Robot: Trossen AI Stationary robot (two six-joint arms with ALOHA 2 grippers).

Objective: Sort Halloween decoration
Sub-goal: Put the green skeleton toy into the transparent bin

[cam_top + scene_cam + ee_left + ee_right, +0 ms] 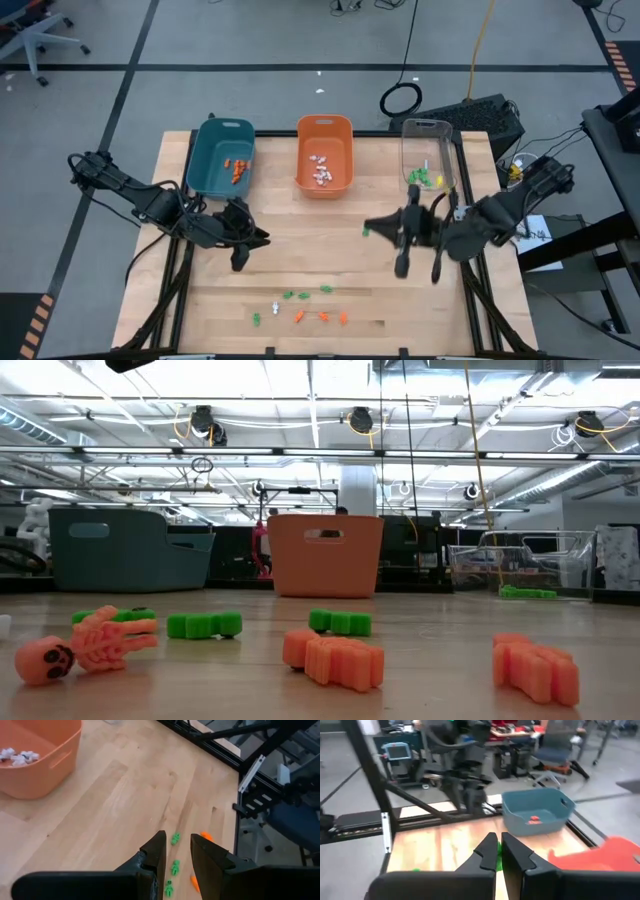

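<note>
We take the orange bin (324, 168) as our landmark: a teal bin (222, 157) stands beside it on one side and a clear bin (429, 152) on the other, all at the far edge of the wooden table (300, 270). White trinkets (321, 170) lie in the orange bin, orange ones in the teal bin, green ones in the clear bin. A loose cluster of green and orange trinkets (300, 308) lies on bare wood well in front of the orange bin, near the table's front edge. The right gripper (498, 851) hovers in front of the clear bin with its jaws pinched together on a green trinket (498, 849), seen as a green sliver between the tips. The left gripper (177, 856) hangs in front of the teal bin, jaws part open and holding nothing, with green trinkets on the wood beyond them. We judge the main risk to be the small green piece slipping from so narrow a pinch before it reaches the clear bin, or bouncing off the rim; a second risk is the left fingers nudging neighbours when they descend on the cluster, since pieces lie close together. The table is pale, smooth planking. Around it is grey floor with black tape lines, cables and an office chair; ceiling lights show across the room.
</note>
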